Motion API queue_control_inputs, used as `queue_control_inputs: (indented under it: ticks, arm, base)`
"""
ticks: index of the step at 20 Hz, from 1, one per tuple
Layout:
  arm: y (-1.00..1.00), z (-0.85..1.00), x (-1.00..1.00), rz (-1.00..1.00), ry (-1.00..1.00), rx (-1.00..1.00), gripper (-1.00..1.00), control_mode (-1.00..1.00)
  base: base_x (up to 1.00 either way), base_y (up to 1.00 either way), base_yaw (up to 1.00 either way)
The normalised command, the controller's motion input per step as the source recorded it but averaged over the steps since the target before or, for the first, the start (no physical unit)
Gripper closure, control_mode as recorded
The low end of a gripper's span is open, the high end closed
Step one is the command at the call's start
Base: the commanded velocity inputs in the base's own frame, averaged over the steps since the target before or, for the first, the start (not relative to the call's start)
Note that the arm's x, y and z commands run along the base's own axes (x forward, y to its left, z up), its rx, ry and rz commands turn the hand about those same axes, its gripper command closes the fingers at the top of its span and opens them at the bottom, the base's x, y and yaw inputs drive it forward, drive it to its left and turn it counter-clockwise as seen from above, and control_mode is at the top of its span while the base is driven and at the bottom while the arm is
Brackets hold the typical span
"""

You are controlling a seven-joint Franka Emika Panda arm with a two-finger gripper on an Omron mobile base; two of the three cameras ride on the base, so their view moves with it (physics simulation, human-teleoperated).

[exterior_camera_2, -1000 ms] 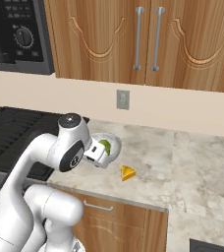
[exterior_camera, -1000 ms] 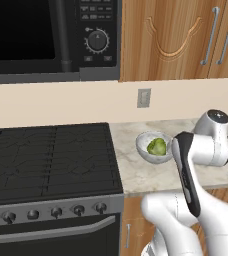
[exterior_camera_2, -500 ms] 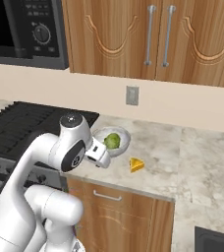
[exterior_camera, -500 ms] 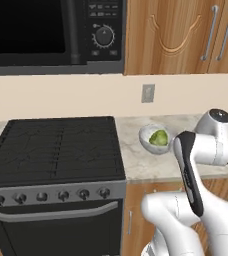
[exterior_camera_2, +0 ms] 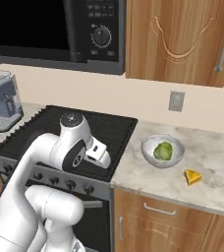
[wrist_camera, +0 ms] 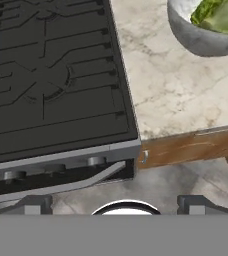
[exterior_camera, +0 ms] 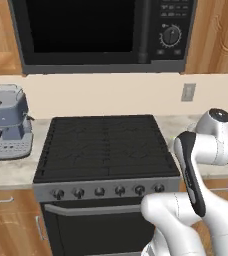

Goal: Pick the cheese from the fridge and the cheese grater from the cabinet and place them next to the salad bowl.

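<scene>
Yellow-orange, the cheese (exterior_camera_2: 193, 176) is seen lying on the counter (exterior_camera_2: 222, 187) just beside the bowl (exterior_camera_2: 162, 151), so that half of the task is judged done. The gripper (wrist_camera: 115, 204) is carried empty, its jaws spread wide, above the stove's (wrist_camera: 51, 85) front edge. Against the earlier frames the whole scene has slid right: the base has been driven left, and a coffee machine (exterior_camera: 6, 122) is now brought into sight. The bowl and cheese themselves are not moved. The grater is still to be fetched from a cabinet.
</scene>
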Motion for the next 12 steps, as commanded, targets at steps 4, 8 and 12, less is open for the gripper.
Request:
queue_control_inputs:
  ticks: [4,8,12]
  arm:
    - [0.0,0.0,0.0,0.0,0.0,0.0,-1.0,1.0]
    - [0.0,0.0,0.0,0.0,0.0,0.0,-1.0,1.0]
    - [0.0,0.0,0.0,0.0,0.0,0.0,-1.0,1.0]
  base:
    - [0.07,0.94,0.01]
    - [0.09,0.94,0.0]
    - [0.25,0.91,0.01]
